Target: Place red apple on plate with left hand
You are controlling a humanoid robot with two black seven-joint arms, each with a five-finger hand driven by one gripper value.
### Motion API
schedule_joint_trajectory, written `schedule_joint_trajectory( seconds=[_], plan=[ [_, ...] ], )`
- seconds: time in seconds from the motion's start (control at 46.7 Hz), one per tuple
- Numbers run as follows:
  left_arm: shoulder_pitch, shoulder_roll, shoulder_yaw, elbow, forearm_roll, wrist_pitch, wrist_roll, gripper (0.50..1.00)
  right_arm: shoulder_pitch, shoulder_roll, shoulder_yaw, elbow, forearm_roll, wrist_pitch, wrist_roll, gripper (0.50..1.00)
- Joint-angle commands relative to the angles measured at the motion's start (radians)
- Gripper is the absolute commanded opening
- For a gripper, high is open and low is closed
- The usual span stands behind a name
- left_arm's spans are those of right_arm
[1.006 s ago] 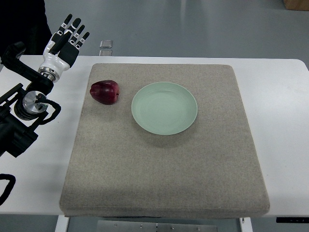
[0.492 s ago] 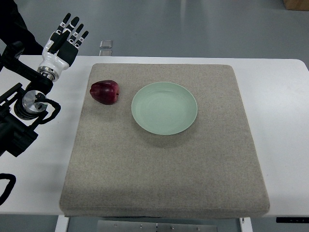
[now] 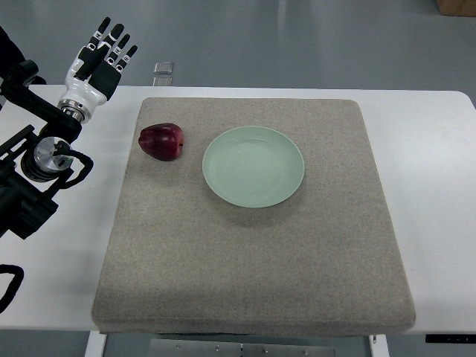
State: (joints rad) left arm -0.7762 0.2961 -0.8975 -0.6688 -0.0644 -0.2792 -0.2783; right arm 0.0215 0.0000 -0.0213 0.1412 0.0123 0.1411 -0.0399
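Top view: apple [image 3: 161, 141] stem-end rightward

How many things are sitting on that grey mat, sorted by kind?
Red apple: 1
Pale green plate: 1
Total: 2, lying apart on the grey mat; the plate is empty.

The left robot hand [image 3: 100, 59] has a white palm, black segmented fingers, silver wrist joint, black cabling.
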Motion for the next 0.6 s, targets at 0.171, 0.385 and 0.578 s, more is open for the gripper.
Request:
schedule_joint_trajectory(
  seconds=[0.171, 0.385, 0.578],
  plan=[
    [0.002, 0.000, -0.001, 0.000, 0.000, -0.002, 0.001, 1.000, 0.000, 0.000, 0.000, 0.000, 0.000, 0.000, 0.000, 0.930],
    [0.002, 0.000, 0.006, 0.000, 0.000, 0.000, 0.001, 1.000, 0.000, 0.000, 0.001, 0.000, 0.000, 0.000, 0.000, 0.930],
    [-0.002, -0.002, 0.008, 0.000, 0.002, 0.000, 0.001, 1.000, 0.000, 0.000, 0.000, 0.000, 0.000, 0.000, 0.000, 0.930]
  ],
)
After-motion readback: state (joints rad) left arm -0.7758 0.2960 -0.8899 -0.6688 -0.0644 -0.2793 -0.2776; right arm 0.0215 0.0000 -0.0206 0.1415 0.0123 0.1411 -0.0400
